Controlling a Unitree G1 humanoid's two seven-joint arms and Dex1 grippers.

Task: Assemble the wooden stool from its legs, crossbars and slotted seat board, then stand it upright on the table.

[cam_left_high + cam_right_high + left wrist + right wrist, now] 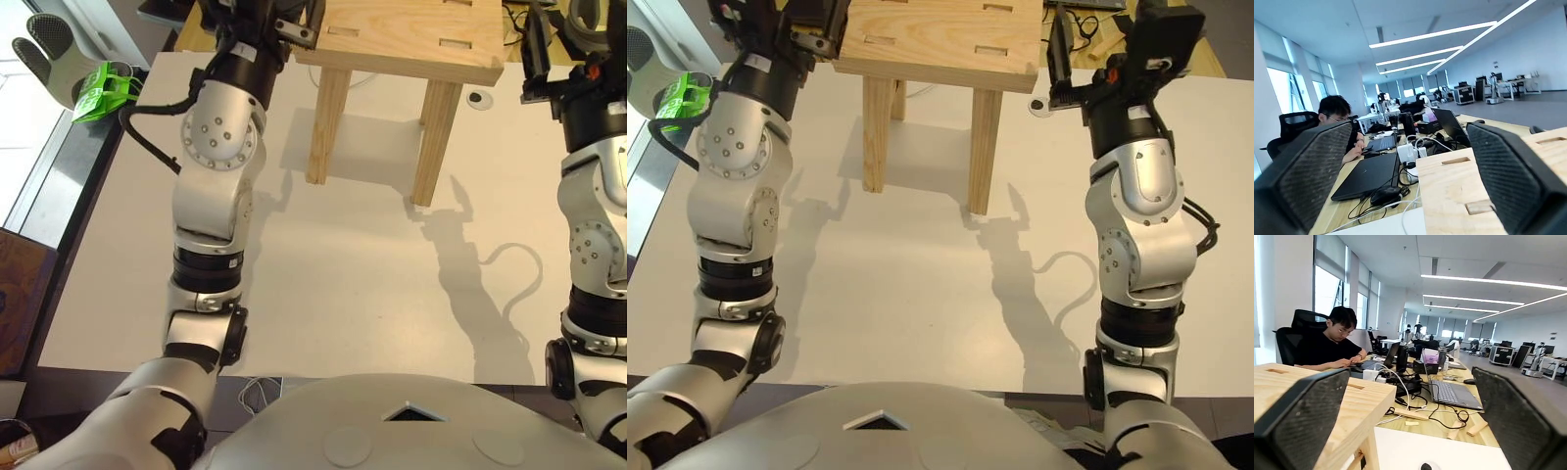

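Observation:
The wooden stool stands upright on the white table, slotted seat board on top. Two front legs rest on the tabletop. My left gripper is held up at the seat's left edge; in the left wrist view the left gripper is open, its fingers wide apart with the seat corner beyond them. My right gripper hangs just right of the seat. In the right wrist view the right gripper is also open, holding nothing, the seat beside one finger.
A green object lies at the table's far left edge. A small dark round piece sits on the table behind the stool's right leg. A desk with laptops and cables stands behind the table.

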